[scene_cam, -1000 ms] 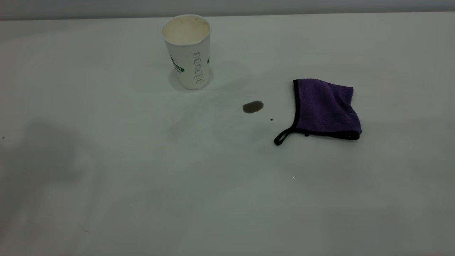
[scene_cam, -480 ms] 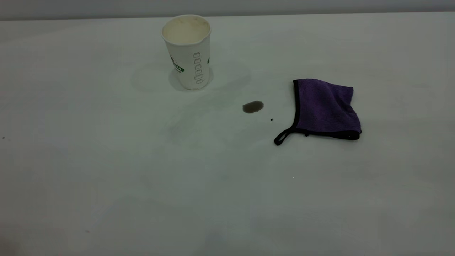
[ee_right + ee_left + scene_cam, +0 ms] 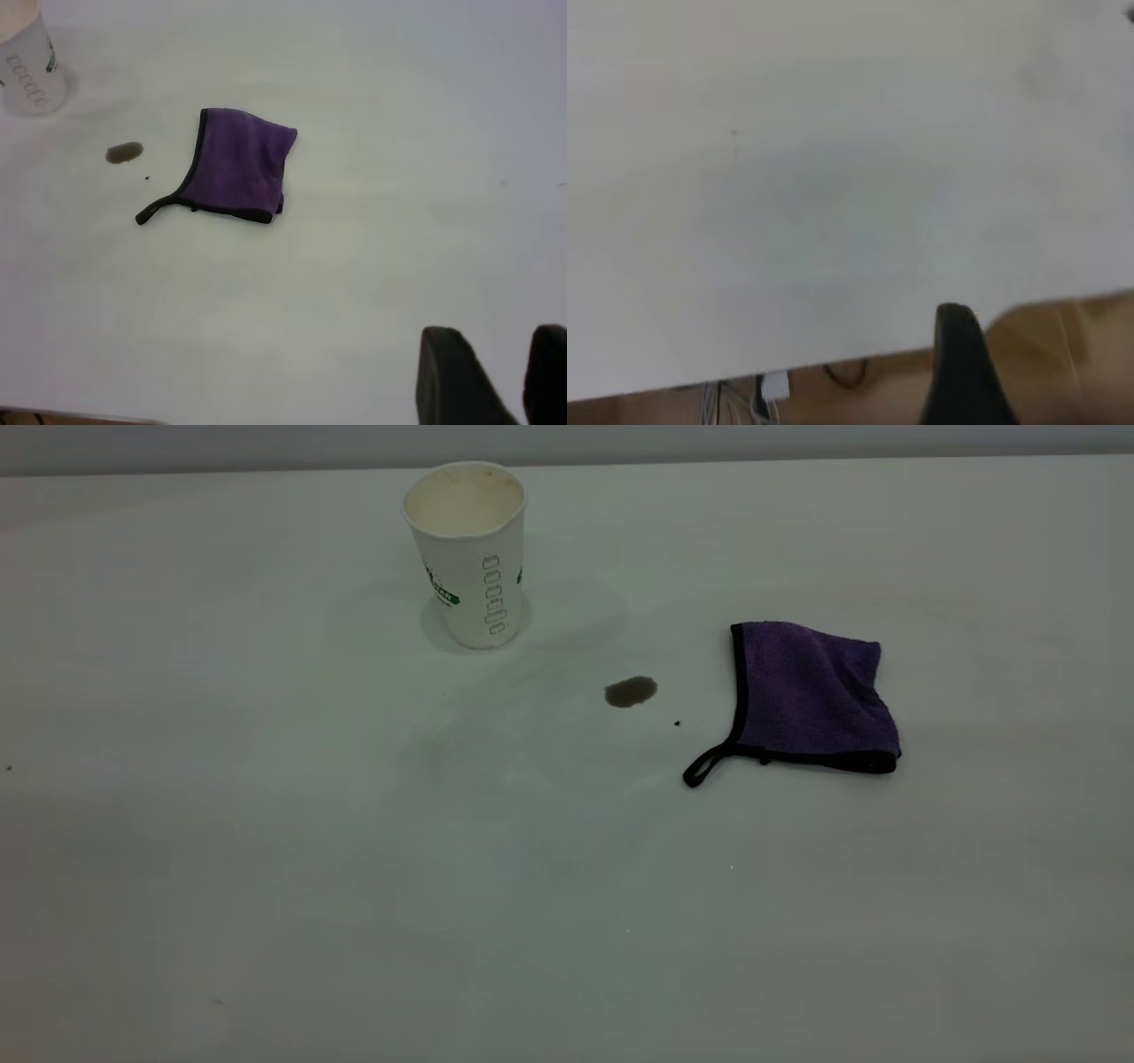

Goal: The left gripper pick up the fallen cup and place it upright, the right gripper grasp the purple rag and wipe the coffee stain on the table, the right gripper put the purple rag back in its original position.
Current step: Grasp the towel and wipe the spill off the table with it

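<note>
Little of the robot's body shows. The left claw [image 3: 963, 367] appears as one matte black finger, rounded at the tip and widening toward its base. The right claw [image 3: 498, 379] shows two matte black fingers with blunt rounded tips, smooth and unmarked, a narrow gap between them. No cables or screws are visible on the claws.

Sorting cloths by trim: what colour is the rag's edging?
Black, on the purple rag; clearest in the exterior view.

I see neither arm in exterior view. Left gripper [image 3: 961, 367] cut by frame edge, one finger showing; cup [image 3: 27, 66] top cropped.
</note>
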{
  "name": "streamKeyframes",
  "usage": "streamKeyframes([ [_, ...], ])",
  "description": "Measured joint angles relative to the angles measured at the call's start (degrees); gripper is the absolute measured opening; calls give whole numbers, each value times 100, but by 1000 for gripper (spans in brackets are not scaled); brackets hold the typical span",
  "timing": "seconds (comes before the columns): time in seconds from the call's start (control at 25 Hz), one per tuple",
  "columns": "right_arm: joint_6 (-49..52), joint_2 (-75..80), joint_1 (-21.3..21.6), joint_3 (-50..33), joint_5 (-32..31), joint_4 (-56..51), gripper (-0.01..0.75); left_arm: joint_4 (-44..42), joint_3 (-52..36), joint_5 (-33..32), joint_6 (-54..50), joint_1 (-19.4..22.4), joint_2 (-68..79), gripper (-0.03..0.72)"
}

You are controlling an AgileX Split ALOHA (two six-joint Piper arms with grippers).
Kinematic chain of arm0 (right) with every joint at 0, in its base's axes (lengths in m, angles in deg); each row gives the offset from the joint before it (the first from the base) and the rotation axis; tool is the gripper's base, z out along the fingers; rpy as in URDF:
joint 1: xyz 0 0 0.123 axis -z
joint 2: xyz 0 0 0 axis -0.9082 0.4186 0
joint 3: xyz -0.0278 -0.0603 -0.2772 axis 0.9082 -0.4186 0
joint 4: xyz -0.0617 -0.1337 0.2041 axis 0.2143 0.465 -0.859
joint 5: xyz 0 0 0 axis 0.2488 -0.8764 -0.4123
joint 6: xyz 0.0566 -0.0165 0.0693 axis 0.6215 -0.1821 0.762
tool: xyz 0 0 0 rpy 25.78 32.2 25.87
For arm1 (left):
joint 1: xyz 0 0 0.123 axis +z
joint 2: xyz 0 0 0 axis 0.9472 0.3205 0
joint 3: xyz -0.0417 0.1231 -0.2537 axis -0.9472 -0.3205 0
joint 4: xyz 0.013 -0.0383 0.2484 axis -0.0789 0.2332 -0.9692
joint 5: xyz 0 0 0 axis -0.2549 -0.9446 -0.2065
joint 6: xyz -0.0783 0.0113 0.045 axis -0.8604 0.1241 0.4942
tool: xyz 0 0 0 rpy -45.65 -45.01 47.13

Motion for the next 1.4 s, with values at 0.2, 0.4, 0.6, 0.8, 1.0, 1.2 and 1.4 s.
streamKeyframes([
  [0.2,0,0,0,0,0,0,238,-6,-383,11,-17,203,-687,532],
  [0.4,0,0,0,0,0,0,238,-6,-434,125,-17,203,-1059,532],
  [0.6,0,0,0,0,0,0,238,-6,-451,131,-17,203,-1185,532],
  [0.8,0,0,0,0,0,0,238,-96,-505,107,-30,203,-1185,532],
  [1.0,0,0,0,0,0,0,238,-126,-516,94,-34,203,-1185,532],
  [1.2,0,0,0,0,0,0,238,-126,-516,94,-34,203,-1185,532],
  [1.4,0,0,0,0,0,0,238,-126,-516,94,-34,203,-1185,532],
])
